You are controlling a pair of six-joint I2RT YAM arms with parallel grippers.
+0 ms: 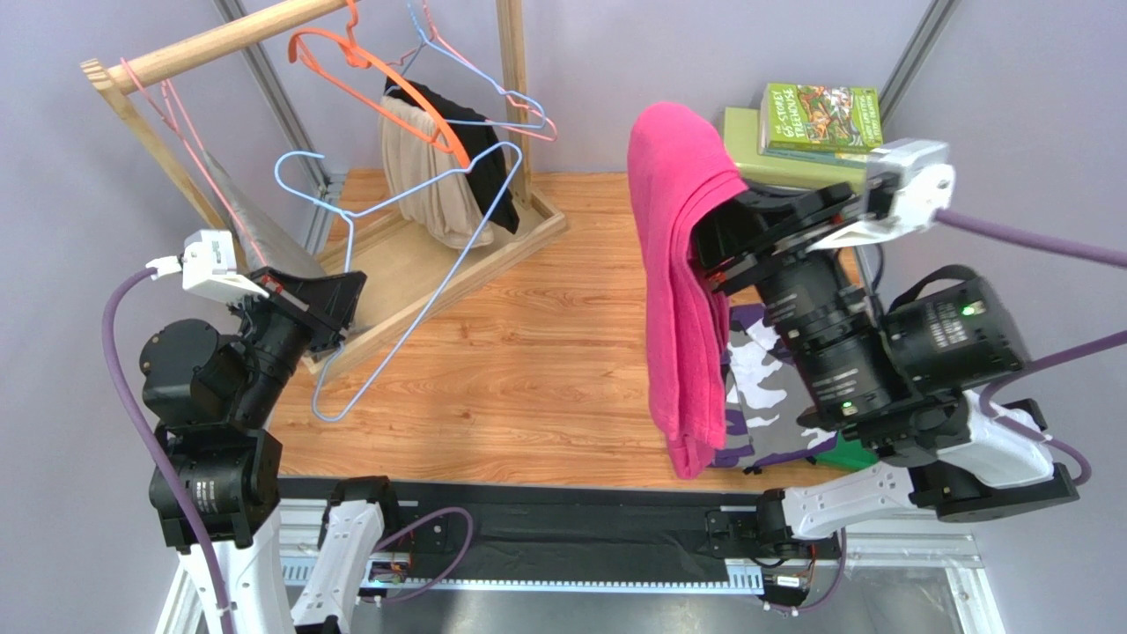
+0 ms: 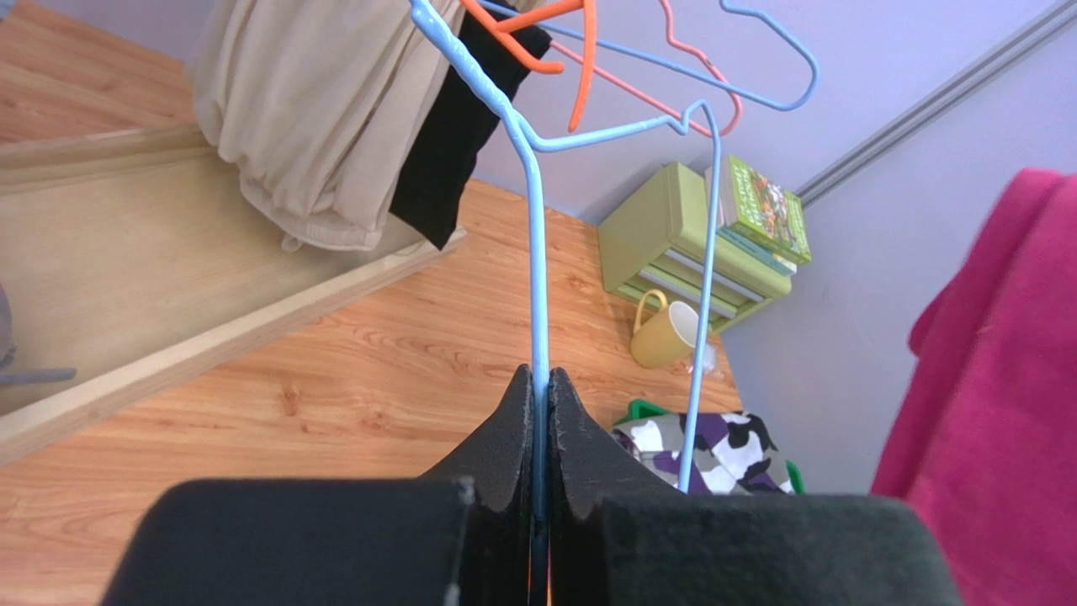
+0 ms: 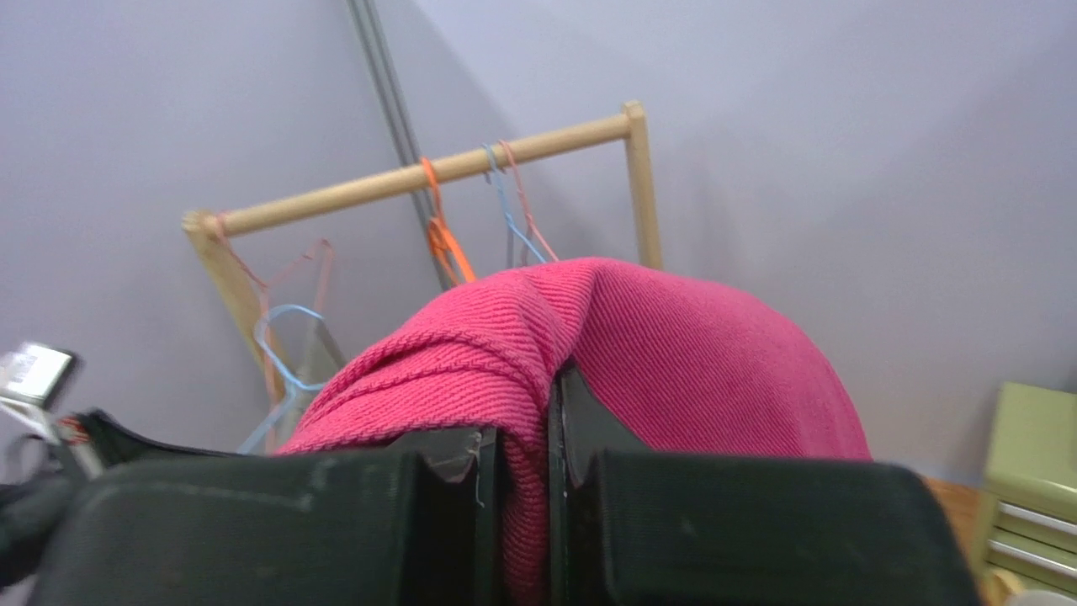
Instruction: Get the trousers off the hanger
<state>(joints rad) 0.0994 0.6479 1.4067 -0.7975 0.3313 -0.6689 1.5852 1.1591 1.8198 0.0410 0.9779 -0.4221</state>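
Note:
The plain pink trousers [image 1: 677, 304] hang in a long fold from my right gripper [image 1: 708, 245], raised above the table's right side. In the right wrist view my right gripper [image 3: 537, 423] is shut on a bunch of the pink cloth [image 3: 683, 354]. The camouflage trousers [image 1: 765, 377] lie folded on the table under the right arm, also showing in the left wrist view [image 2: 708, 448]. My left gripper [image 1: 337, 311] is shut on the wire of a bare blue hanger [image 1: 437, 271], jaws [image 2: 541, 376] pinching the blue wire [image 2: 537, 227].
A wooden rack [image 1: 225, 46] stands at the back left on its base board [image 1: 437, 258]. Blue and pink hangers there carry a beige garment [image 1: 430, 172] and a black one [image 1: 492, 165]. Green books [image 1: 820, 119] and a yellow mug [image 2: 664, 331] sit back right.

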